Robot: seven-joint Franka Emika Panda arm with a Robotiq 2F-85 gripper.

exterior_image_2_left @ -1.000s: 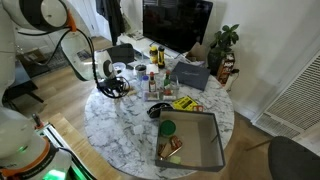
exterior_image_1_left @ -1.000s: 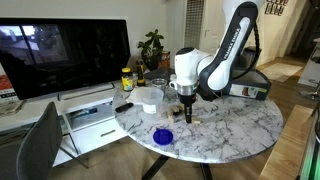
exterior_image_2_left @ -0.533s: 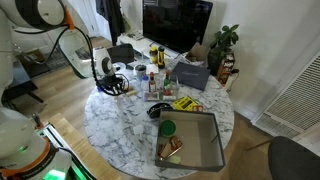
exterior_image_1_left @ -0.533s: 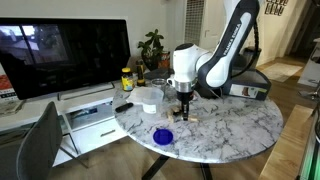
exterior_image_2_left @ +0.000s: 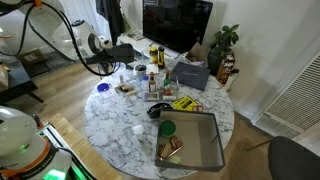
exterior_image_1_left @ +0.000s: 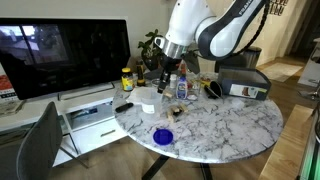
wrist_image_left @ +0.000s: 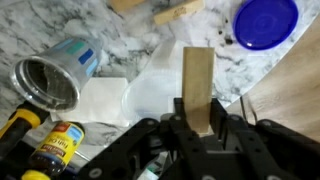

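A: Gripping a wooden block (wrist_image_left: 198,72), upright between the two fingers of the gripper (wrist_image_left: 203,118). Clenched on its upper end, going by the wrist view.

B: Held where, against the table?

A: Up in the air, well clear of the marble table (exterior_image_1_left: 235,125). Hangs over the cluttered side nearest the dark monitor (exterior_image_1_left: 65,55) in an exterior view. Too small there to make out the block itself.

B: And straight below?

A: Looks down on something white and flat (wrist_image_left: 140,95), sheet or plate, cannot tell which. Next to that, a clear plastic cup (wrist_image_left: 50,75) standing upright, open mouth turned toward the camera. Just beside the cup, a jar with a yellow and red label (wrist_image_left: 55,150).

B: Anything else near?

A: Off to the other side, a blue dish (wrist_image_left: 265,20) close to the table's edge, apart from the block. Farther along the marble, more wooden pieces (wrist_image_left: 178,10), lying flat. In an exterior view, also a grey tray (exterior_image_2_left: 205,150) across the table, well apart from the gripper.
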